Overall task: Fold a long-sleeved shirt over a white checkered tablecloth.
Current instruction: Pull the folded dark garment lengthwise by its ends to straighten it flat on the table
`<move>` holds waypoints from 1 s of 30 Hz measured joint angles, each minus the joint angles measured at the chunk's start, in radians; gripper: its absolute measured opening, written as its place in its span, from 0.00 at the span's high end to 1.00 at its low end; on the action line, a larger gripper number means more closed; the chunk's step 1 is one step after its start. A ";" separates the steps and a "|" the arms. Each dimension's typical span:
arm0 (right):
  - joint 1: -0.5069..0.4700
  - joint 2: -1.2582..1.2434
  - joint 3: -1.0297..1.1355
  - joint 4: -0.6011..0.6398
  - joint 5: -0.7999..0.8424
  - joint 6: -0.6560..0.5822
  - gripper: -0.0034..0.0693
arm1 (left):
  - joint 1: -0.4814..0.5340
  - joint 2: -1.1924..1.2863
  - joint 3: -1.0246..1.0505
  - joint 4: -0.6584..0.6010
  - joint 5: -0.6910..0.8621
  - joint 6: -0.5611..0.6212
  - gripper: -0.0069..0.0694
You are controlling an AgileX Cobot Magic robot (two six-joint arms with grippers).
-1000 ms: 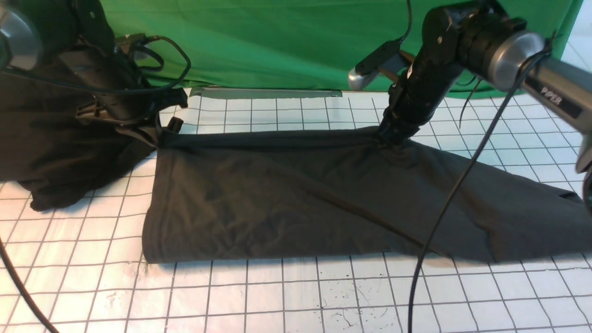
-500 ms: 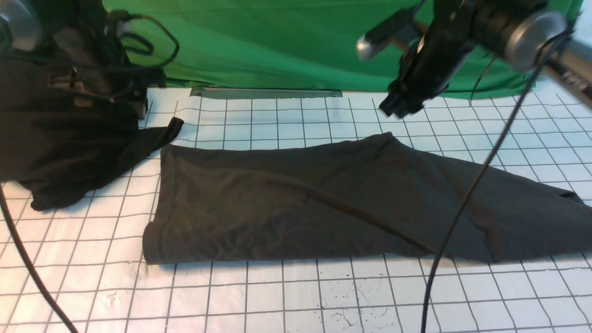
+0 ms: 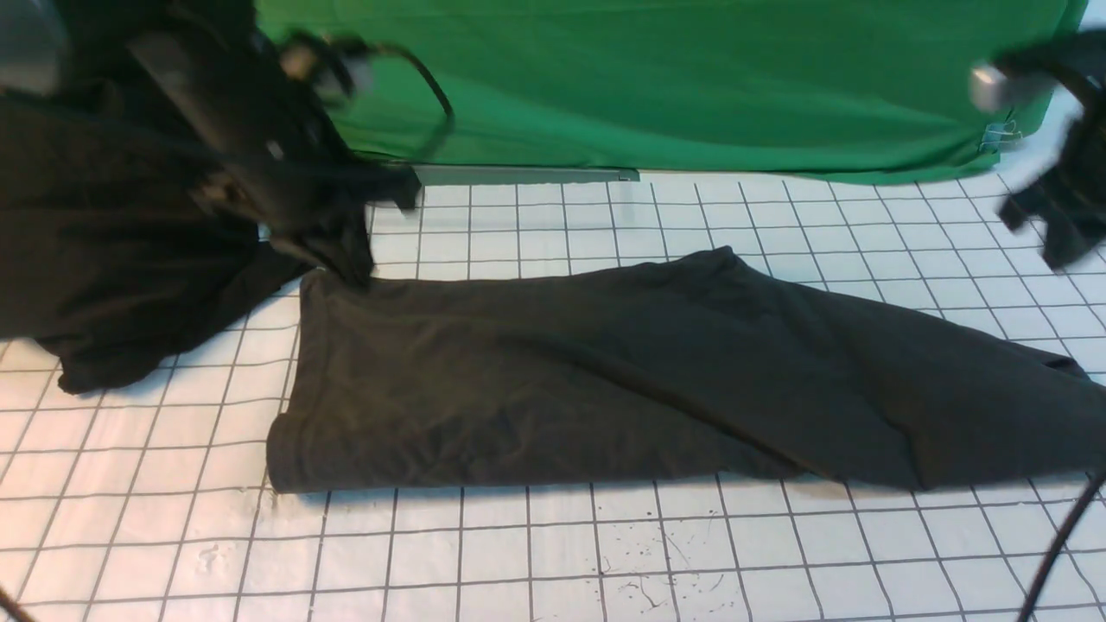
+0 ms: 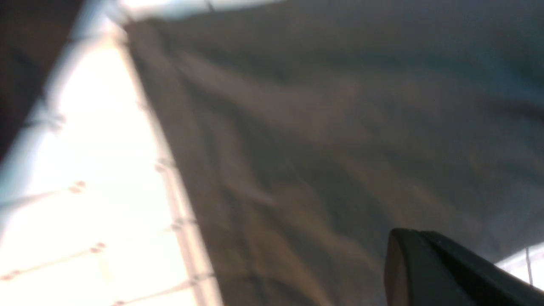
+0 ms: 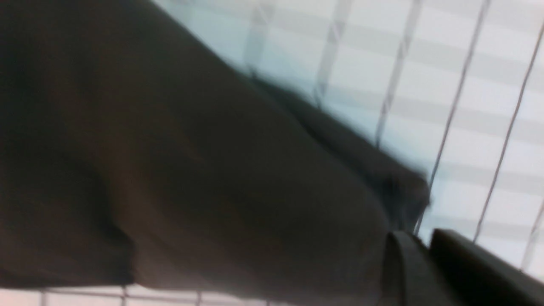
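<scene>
The long-sleeved shirt (image 3: pixel 605 380) lies as one long dark charcoal band across the white checkered tablecloth (image 3: pixel 553 553). Its print and neck label are hidden. My left gripper (image 3: pixel 350 263) is above the shirt's back left corner. In the left wrist view its fingers (image 4: pixel 425 263) sit pressed together over the shirt (image 4: pixel 318 127), and I see no cloth between them. My right gripper (image 3: pixel 1050 242) is blurred at the far right, off the shirt and above the tablecloth. In the right wrist view its fingers (image 5: pixel 399 263) sit close together beside the shirt's edge (image 5: pixel 191 170), holding nothing.
A blacker, shapeless heap of cloth (image 3: pixel 95 259) fills the left side under my left arm. The green backdrop (image 3: pixel 691 78) closes off the back, with a metal strip (image 3: pixel 518 174) at its foot. A black cable (image 3: pixel 1063 544) hangs at the lower right.
Both grippers let go of the shirt's back edge, which dropped flat. The right arm then swung far right. The left rose, then moved above the back left corner.
</scene>
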 joint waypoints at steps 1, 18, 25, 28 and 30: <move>-0.030 0.007 0.025 0.034 -0.018 -0.009 0.71 | -0.025 -0.001 0.044 0.005 -0.035 0.003 0.91; -0.107 0.217 0.059 0.210 -0.153 -0.135 0.75 | -0.102 0.097 0.279 0.149 -0.297 -0.026 0.91; -0.111 0.208 -0.033 0.202 -0.107 -0.138 0.94 | -0.102 0.100 0.272 0.149 -0.291 -0.026 0.91; -0.111 0.195 -0.074 0.160 -0.096 -0.122 0.94 | -0.102 0.100 0.272 0.149 -0.291 -0.026 0.91; -0.111 0.190 -0.092 0.133 -0.096 -0.110 0.94 | -0.102 0.100 0.272 0.148 -0.291 -0.026 0.91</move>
